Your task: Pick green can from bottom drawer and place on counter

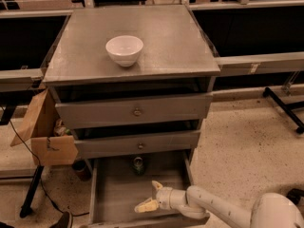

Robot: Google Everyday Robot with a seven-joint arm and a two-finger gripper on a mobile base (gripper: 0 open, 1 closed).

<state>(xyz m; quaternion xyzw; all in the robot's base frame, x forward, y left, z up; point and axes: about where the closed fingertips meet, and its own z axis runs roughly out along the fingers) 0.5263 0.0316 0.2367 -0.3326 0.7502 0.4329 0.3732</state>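
Camera view, gripper: the gripper (147, 196) sits low in the bottom drawer (114, 194), jaws spread, holding nothing.
Green can: the green can (138, 166) stands at the drawer's back, apart from the gripper.
Approach: go deeper, stay low, and straddle the can squarely before closing.
Counter: the counter (175, 42) carries a white bowl (124, 50); set down beside it.

Bowl (124, 50) sits on the counter (171, 37), left of centre. Below it, two upper drawers (135, 112) partly open, bottom drawer (116, 191) pulled out toward the near side. The can (138, 165) stands at the drawer's far end, just under the middle drawer front. The gripper (150, 197) is in the drawer, nearer and slightly right of the can, apart from it, fingers spread. Cardboard box (47, 132) hangs left of the cabinet.
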